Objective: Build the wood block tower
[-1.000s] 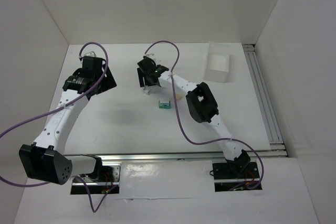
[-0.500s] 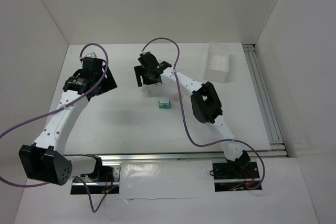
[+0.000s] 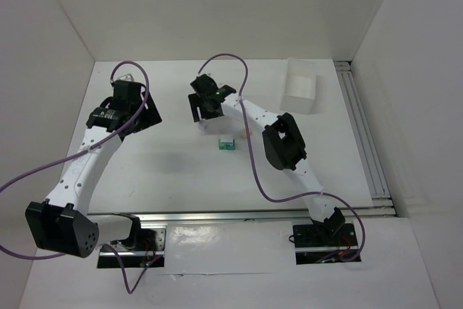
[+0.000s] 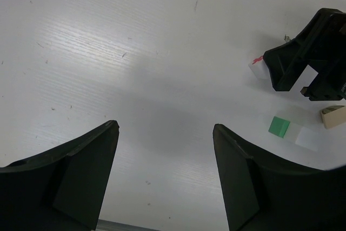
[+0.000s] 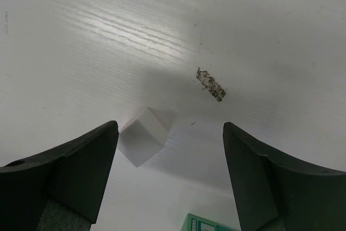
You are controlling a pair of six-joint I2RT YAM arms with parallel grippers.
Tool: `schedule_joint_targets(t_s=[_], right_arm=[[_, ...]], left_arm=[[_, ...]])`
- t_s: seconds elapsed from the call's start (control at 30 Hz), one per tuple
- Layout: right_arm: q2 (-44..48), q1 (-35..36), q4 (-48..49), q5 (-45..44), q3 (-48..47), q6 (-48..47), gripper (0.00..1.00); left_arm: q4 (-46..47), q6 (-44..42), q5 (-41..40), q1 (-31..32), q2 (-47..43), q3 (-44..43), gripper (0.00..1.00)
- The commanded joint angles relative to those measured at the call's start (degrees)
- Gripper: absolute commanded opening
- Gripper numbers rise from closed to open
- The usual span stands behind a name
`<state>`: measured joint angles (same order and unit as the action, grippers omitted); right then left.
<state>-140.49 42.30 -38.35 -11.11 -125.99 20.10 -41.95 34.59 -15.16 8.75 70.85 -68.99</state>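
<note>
A small teal-green wooden block [image 3: 227, 145] is seen near the middle of the white table [image 3: 166, 171], with a pale face or piece adjoining it. Which of the two cannot be told. A pale tan wooden piece [image 4: 332, 116] is found near it but apart from it. A small white cube [image 5: 141, 136] with a pinkish side is set a little farther back and to the left, also apart, so the pieces are not yet stacked together. The right gripper [image 5: 170, 124] is positioned at that cube with its fingers spread wide and nothing clamped. The cube is framed between them, close to one finger, and whether it is touched cannot be told. A grey scuff mark [image 5: 211, 85] is seen on the table just beyond the cube. The left gripper [image 4: 165, 128] is positioned well to the left of the blocks, its fingers likewise released and parted over bare table. A clear rectangular plastic tray [image 3: 299, 98] is placed at the far right of the table, well apart from the blocks.
</note>
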Motion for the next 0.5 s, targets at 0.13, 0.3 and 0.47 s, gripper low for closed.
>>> schedule_joint_targets(t_s=[0.13,0.3,0.47], right_arm=[[3.4,0.9,-3.9,-6.2,2.8,-0.8,0.83],[4.7,0.9,-6.0,-8.4,2.8,-1.3,0.82],[5.7,0.9,-5.3,-4.3,2.8,-0.6,0.81]], left_arm=[[1.3,-0.6,-0.5,-0.3,-1.9,0.2,0.83],[1.3,-0.6,-0.5,-0.3,-1.9,0.2,0.83],[1.3,-0.6,0.0,-0.3,-1.9,0.2,0.83]])
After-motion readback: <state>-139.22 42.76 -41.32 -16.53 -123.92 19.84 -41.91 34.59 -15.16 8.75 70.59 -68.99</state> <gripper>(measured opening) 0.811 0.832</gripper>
